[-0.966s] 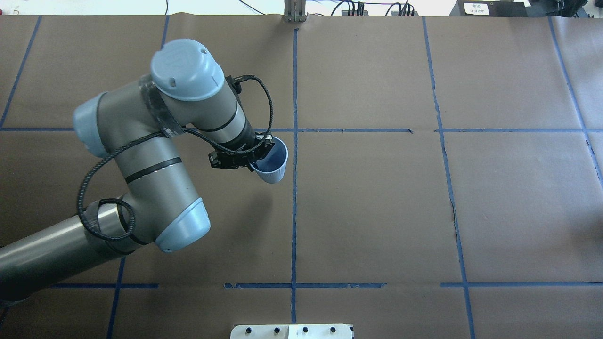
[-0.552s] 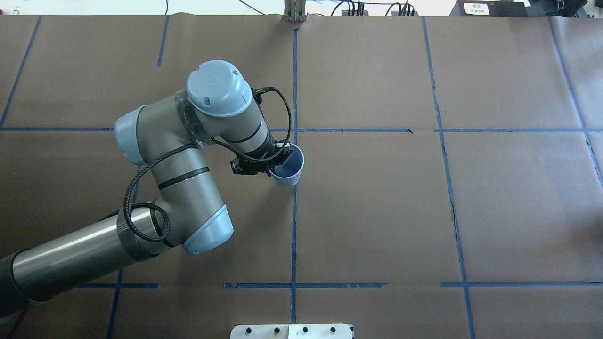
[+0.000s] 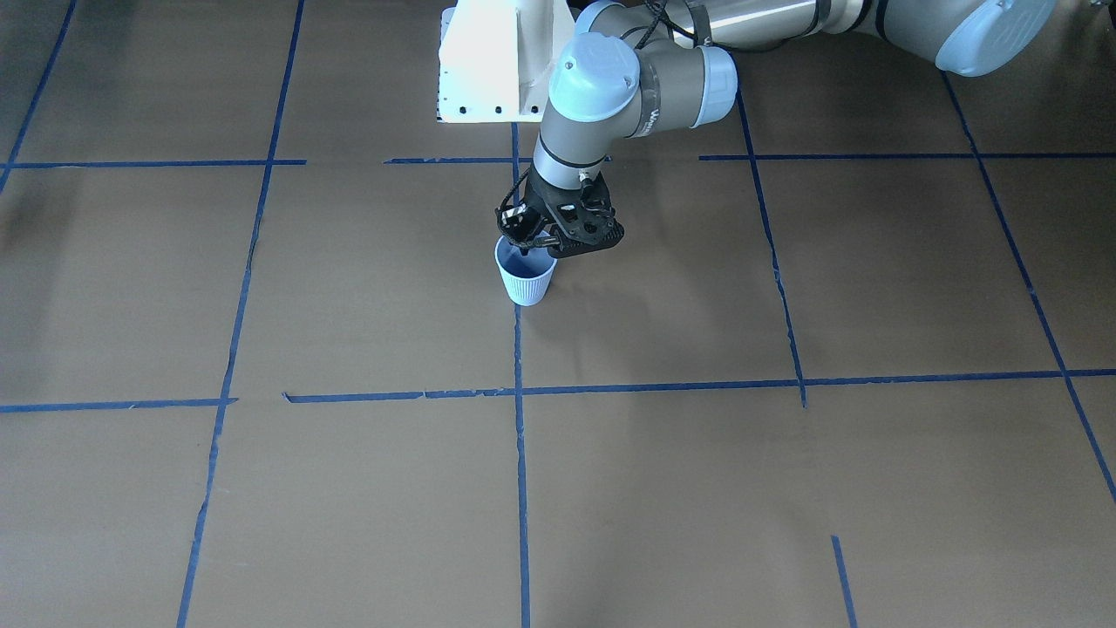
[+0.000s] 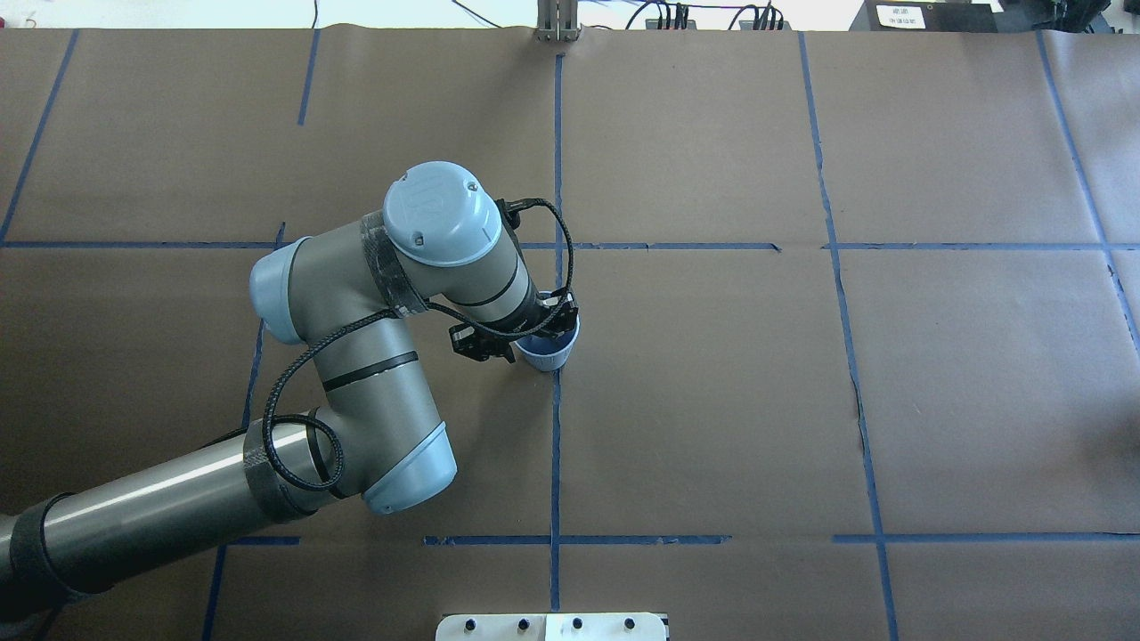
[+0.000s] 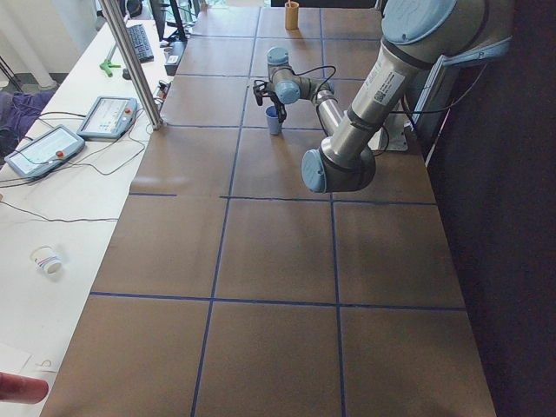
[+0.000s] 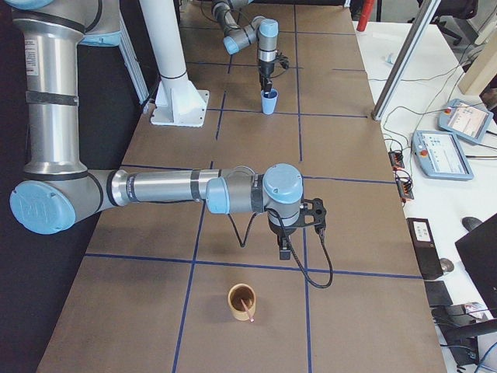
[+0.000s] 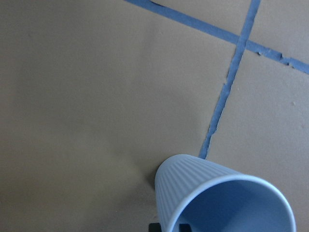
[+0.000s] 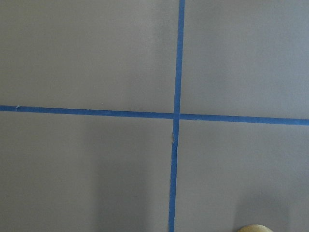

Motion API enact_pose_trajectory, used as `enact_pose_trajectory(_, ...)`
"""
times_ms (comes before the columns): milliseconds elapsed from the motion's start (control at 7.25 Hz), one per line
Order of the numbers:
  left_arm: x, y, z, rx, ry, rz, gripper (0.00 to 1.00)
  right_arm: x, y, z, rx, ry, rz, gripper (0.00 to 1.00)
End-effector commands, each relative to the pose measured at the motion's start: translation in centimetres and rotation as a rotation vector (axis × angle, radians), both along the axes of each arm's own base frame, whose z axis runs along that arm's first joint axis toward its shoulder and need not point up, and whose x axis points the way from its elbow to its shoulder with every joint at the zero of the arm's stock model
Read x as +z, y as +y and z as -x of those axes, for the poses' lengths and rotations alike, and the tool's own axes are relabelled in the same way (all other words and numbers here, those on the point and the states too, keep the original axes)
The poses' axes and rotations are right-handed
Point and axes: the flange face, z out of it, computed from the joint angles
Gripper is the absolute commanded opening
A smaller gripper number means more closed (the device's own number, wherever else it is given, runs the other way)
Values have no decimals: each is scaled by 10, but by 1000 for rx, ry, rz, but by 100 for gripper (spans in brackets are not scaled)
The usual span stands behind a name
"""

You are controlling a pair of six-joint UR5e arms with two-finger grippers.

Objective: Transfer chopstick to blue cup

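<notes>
The blue cup (image 3: 526,281) is pale blue and ribbed, and stands upright at the blue centre line. My left gripper (image 3: 530,246) is opening at its rim from above. The cup also shows in the overhead view (image 4: 545,356), the left wrist view (image 7: 212,193) and both side views (image 5: 274,122) (image 6: 269,102). I cannot tell whether its base touches the table. One thin pink chopstick (image 6: 247,308) leans in a tan cup (image 6: 241,301). My right gripper (image 6: 283,250) hangs just beyond that cup; I cannot tell if it is open or shut.
The table is brown paper with a grid of blue tape (image 4: 556,445). The white robot base (image 3: 493,61) stands at the robot's edge. The tan cup's rim (image 8: 256,228) shows at the bottom of the right wrist view. Pendants and cables (image 6: 458,140) lie on a side bench.
My left arm has carried the blue cup to the right and towards the robot, and lower. The cup has gone from tilted to nearly upright.
</notes>
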Motion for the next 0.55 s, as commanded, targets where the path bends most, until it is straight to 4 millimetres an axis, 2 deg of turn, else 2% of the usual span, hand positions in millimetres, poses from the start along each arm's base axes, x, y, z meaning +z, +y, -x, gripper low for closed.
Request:
enact_pose_trajectory(0,-5,-17,22,-34,5,-5,100,3,0,0,0,0,7,100)
enact_pose_trajectory(138,-15,-29,53,-61,-21,11,100,4,1,0,-1,0,9,100)
enact_pose_trajectory(276,-32,-34,98,-20,-43,-15,100,6,2,0,-5,-3,8,100)
enact_pose_trajectory(414,-36,-42,140,-18,-68,-26,100,10,6,0,-16,8,2,100)
